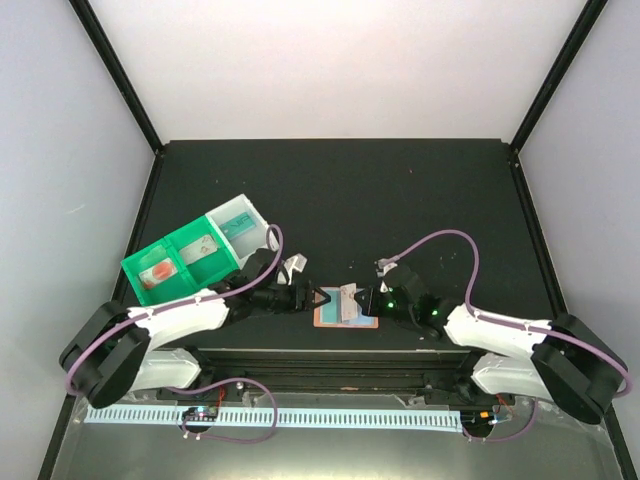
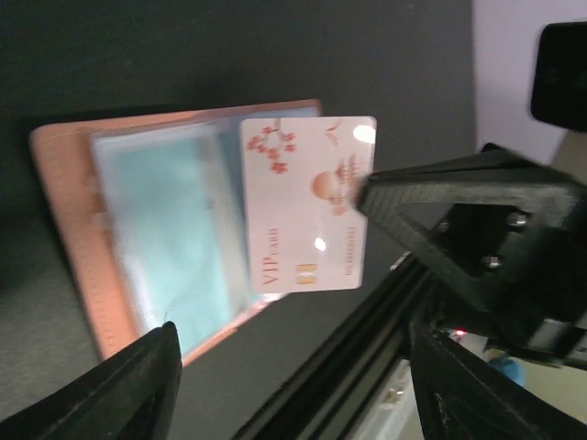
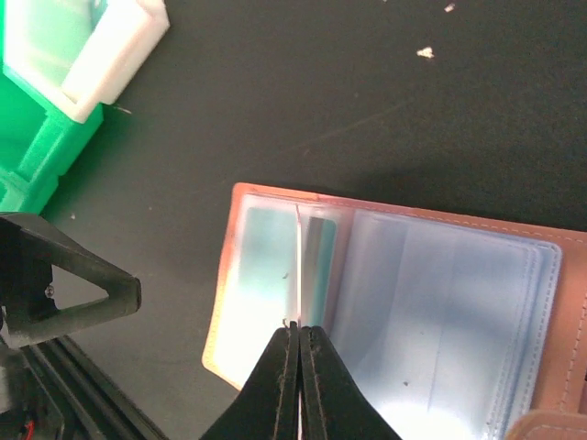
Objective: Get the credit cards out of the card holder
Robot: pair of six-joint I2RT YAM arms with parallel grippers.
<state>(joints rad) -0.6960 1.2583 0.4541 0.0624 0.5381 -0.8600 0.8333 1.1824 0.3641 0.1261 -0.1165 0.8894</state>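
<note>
The right tool (image 3: pixel 300 328) is pinched shut on the edge of a pale VIP card (image 2: pixel 303 202), gripping only a narrow strip, with the card standing on edge above the open holder (image 2: pixel 66 229); the left tool (image 2: pixel 293 344) hangs just beside it with its jaws wide and nothing between them. The main risk is that thin grip; a card held by so little of its edge could swing or slide out if the arm moves fast, and it would likely fall back onto the holder or go over the rail (image 2: pixel 358 321) at the near side of the surface (image 1: pixel 400 190). Whether the far end of the card is clear of the plastic sleeves cannot be told; if a corner is caught there, a pull would probably drag the whole holder, since it looks light and nothing pins it down. The two tools are close, so a careless retreat by either could knock the card loose. A teal card (image 2: pixel 174 238) lies in a pocket behind clear plastic; it is flat and probably slick, so fingers may skid off it or nip the sleeve instead.
</note>
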